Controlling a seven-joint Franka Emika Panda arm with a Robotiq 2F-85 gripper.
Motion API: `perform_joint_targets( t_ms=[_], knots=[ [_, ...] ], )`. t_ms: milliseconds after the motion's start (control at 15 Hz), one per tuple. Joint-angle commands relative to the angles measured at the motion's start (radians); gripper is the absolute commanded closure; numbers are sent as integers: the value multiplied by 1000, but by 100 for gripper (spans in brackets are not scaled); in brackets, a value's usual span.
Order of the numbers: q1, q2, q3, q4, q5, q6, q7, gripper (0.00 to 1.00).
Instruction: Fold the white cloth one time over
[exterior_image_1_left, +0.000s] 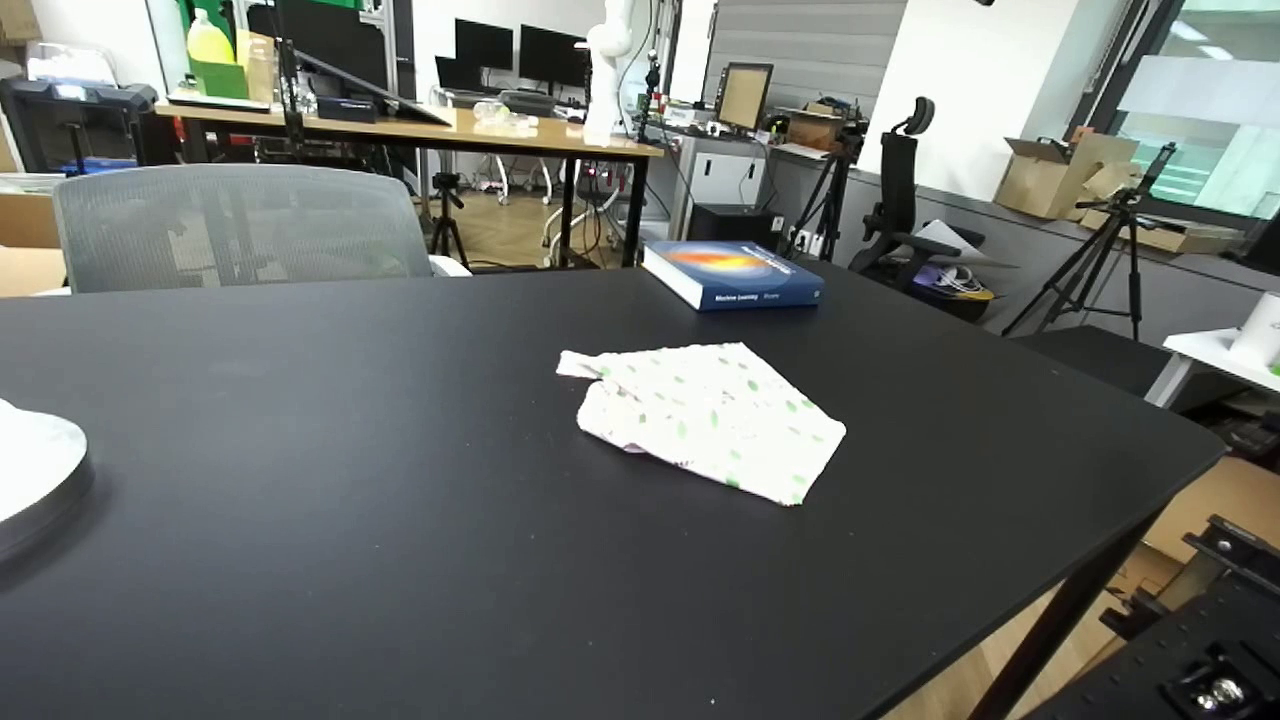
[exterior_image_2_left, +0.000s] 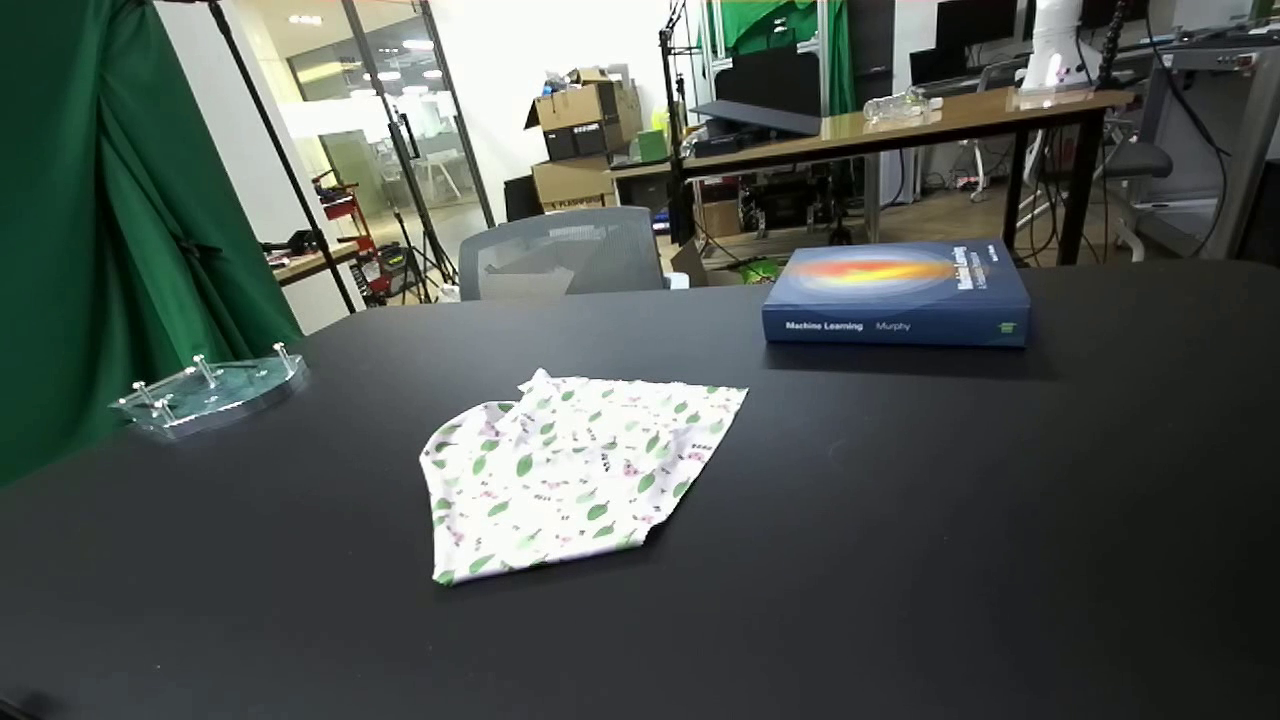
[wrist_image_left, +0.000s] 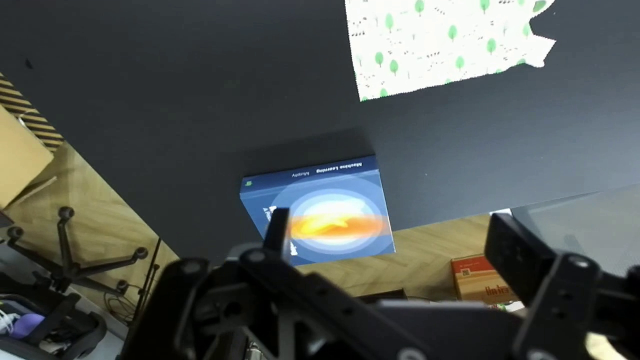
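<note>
The white cloth (exterior_image_1_left: 715, 415) with a green leaf print lies on the black table in both exterior views (exterior_image_2_left: 580, 480). It is mostly flat. Its left end is crumpled in an exterior view, with a small corner sticking out. In the wrist view the cloth (wrist_image_left: 440, 47) shows at the top right, cut off by the frame's top edge, with a ragged right edge. My gripper (wrist_image_left: 387, 220) shows in the wrist view, open, with its fingers wide apart and nothing between them. It is above the table and apart from the cloth. I cannot make it out in the exterior views.
A thick blue book (exterior_image_1_left: 735, 275) lies near the table's edge beyond the cloth (exterior_image_2_left: 895, 295); it also shows in the wrist view (wrist_image_left: 330, 215). A round white object (exterior_image_1_left: 35, 465) stands at the left. A clear plate with bolts (exterior_image_2_left: 215, 390) lies near the green curtain. A mesh chair (exterior_image_1_left: 240, 225) stands behind the table.
</note>
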Motion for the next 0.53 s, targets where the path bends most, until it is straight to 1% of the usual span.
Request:
perform_joint_targets(
  t_ms=[0, 267, 467],
  knots=[
    [-14, 112, 6, 40, 2, -9, 83, 0],
    [-21, 287, 13, 83, -22, 40, 163, 0],
    [-4, 425, 4, 145, -37, 90, 205, 0]
  ],
)
